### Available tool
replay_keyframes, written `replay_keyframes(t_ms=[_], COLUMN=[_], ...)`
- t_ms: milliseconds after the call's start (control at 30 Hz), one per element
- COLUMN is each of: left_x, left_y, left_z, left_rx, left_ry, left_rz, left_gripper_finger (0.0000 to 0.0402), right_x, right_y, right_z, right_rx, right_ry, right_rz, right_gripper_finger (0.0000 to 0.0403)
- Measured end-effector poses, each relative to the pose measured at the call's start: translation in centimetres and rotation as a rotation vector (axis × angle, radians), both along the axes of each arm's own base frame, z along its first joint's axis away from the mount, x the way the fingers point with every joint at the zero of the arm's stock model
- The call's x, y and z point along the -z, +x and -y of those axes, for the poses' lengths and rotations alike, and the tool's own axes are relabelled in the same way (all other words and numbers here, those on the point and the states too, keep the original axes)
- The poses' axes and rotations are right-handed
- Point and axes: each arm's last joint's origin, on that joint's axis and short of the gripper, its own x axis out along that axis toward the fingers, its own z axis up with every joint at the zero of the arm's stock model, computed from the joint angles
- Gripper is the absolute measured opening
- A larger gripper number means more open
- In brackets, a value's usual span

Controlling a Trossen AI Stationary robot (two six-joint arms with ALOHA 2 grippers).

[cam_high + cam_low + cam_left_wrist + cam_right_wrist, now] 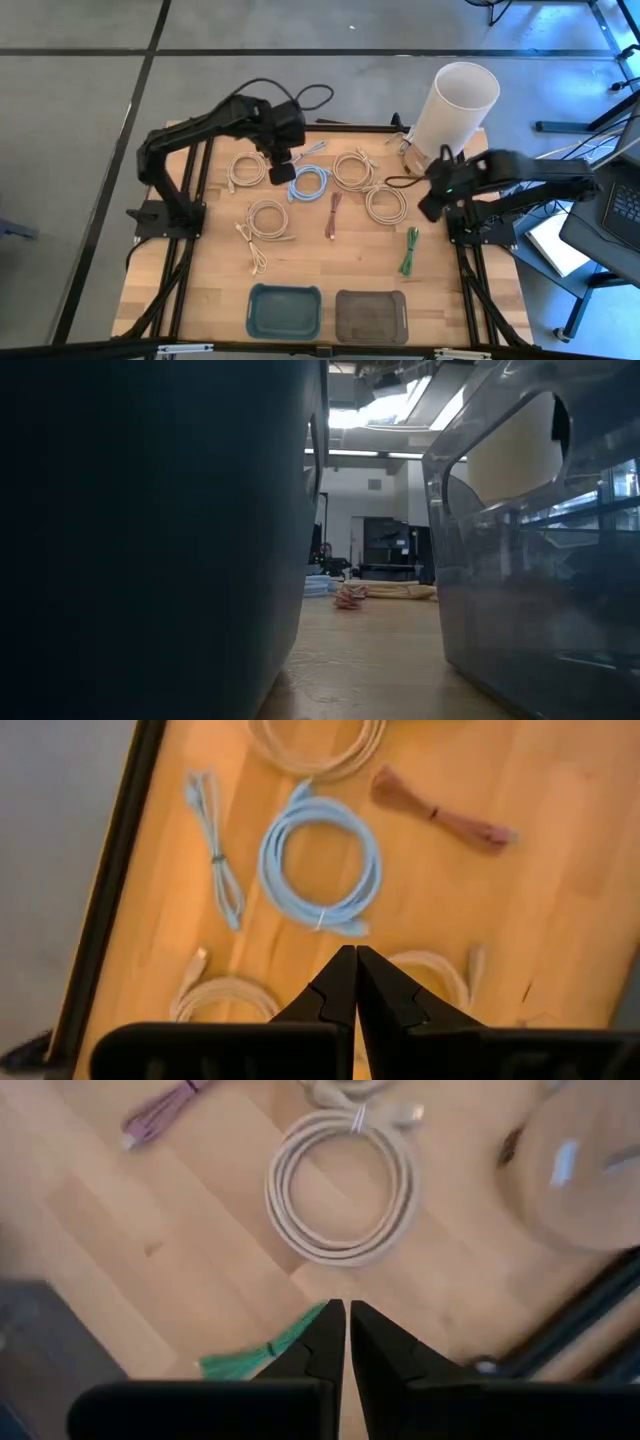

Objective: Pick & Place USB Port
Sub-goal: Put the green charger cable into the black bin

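Tabletop: bare wood along the left side. Coiled cables crowd the middle. Blue bin, grey bin block near edge. White cylinder occupies far right corner.

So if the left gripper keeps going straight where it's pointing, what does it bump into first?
Probably the light blue coiled cable. The left gripper, fingers shut, points down at the table with that coil just ahead of its tips. Depth is hard to judge, so it might touch bare wood first.
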Motion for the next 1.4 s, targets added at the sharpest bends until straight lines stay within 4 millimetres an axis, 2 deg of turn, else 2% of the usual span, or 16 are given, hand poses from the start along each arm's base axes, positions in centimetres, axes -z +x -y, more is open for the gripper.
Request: replay_keyframes(t_ms=[100,233,433,533,700,900,1000,1133,1267,1400], left_x=[0.6,3.5,6.7,8.4,12.2,14.9,15.6,16.0,15.7,15.3], left_y=[-1.6,-4.6,-8.1,-9.4,-10.7,-12.2,-13.9,-17.0,-20.0,-22.1], left_z=[1.0,2.7,5.0,5.8,6.7,8.1,8.8,9.4,9.5,9.2], left_rx=[-0.040,-0.137,-0.249,-0.268,-0.349,-0.332,-0.312,-0.295,-0.276,-0.277], left_ry=[0.023,0.024,-0.008,0.002,-0.082,-0.172,-0.194,-0.215,-0.211,-0.194], left_rz=[0.107,0.331,0.942,1.093,1.019,0.955,0.887,0.796,0.829,0.917], left_gripper_finger=[0.0004,0.0004,0.0004,0.0004,0.0004,0.0004,0.0003,0.0003,0.0003,0.0003], right_x=[2.5,4.4,4.1,3.9,4.4,5.9,7.9,10.6,13.0,13.4], right_y=[1.6,3.3,4.2,3.9,2.8,1.8,1.4,1.6,1.0,1.1], right_z=[-0.1,0.2,1.1,1.6,1.8,0.3,-0.9,-3.5,-5.1,-5.4], right_rx=[0.023,-0.002,-0.065,-0.052,0.084,0.259,0.351,0.419,0.468,0.462], right_ry=[0.020,-0.015,-0.108,-0.125,0.020,0.149,0.217,0.332,0.273,0.290], right_rz=[0.091,0.215,0.337,0.341,0.277,0.175,0.130,0.127,0.099,0.110], right_gripper_finger=[0.0025,0.0025,0.0025,0.0025,0.0025,0.0026,0.0026,0.0026,0.0026,0.0035])
